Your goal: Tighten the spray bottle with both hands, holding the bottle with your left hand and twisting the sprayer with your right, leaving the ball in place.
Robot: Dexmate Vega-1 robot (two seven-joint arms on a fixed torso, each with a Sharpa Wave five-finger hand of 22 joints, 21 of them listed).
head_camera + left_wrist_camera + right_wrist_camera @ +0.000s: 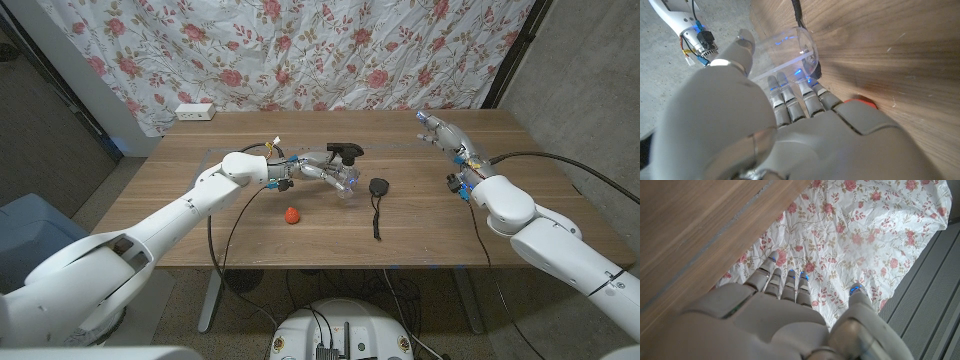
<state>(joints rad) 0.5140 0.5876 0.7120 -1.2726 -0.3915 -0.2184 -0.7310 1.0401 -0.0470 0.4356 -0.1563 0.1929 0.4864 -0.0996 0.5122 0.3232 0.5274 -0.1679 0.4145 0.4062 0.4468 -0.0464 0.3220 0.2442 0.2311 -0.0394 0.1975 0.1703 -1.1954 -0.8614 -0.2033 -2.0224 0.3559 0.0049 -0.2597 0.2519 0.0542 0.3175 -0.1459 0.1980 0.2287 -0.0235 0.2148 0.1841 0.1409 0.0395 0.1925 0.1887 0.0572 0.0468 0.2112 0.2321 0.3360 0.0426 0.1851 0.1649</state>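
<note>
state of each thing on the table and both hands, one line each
bottle: clear, tilted above the table, held by the left robot hand
sprayer: black, on the bottle's far end
ball: red, loose on the table, untouched
black strap: lying flat beside the bottle
right robot hand: open, holding nothing

Left robot hand (318, 170) grips the clear spray bottle (343, 181) in the head view; in the left wrist view the bottle's far end is cut off. Right robot hand (441, 131), at 2 o'clock on the bench (420, 220), has its fingers open.
</note>
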